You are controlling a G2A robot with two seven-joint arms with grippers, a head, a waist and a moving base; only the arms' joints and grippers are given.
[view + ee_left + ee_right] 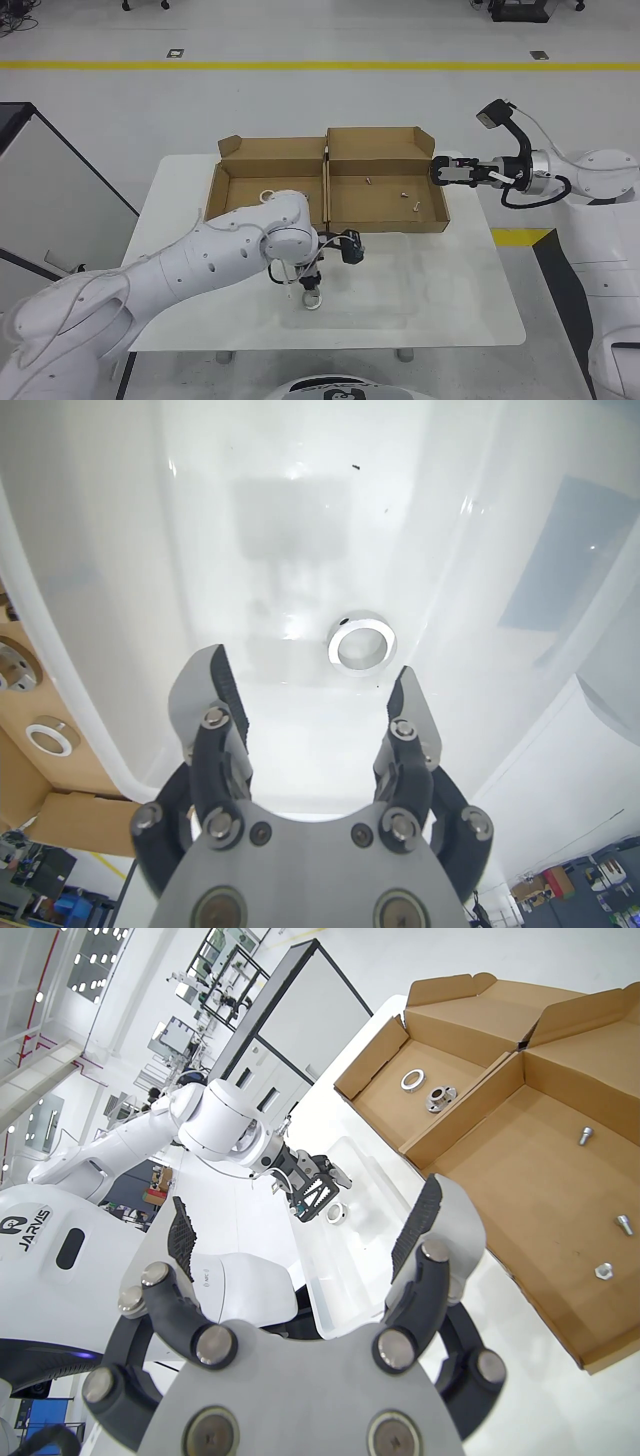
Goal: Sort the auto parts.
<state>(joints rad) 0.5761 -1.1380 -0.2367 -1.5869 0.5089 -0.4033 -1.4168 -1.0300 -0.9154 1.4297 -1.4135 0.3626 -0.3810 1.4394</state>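
At the near edge of the white table (440, 300), a small polished metal ring with a set-screw hole (362, 643) lies flat in a shallow clear plastic tray (90, 610), apparently the holding place for unsorted parts. The left gripper (311, 661) hangs just short of it, fingers spread and holding nothing. The gap looks wide enough to straddle the ring, so a pick-up seems to be the step in hand.

Farther back stand two open brown cardboard boxes, side by side and touching. The left box (450, 1023) holds a similar metal ring (413, 1079) and a flanged metal hub (440, 1099). The right box (525, 1168) holds two small bolts (584, 1134) and a hex nut (604, 1271). That suggests sorting by kind, with the loose ring probably bound for the left box.

At the right box's outer wall the right gripper (436, 172) hovers spread and empty, likely parked clear of the other arm.
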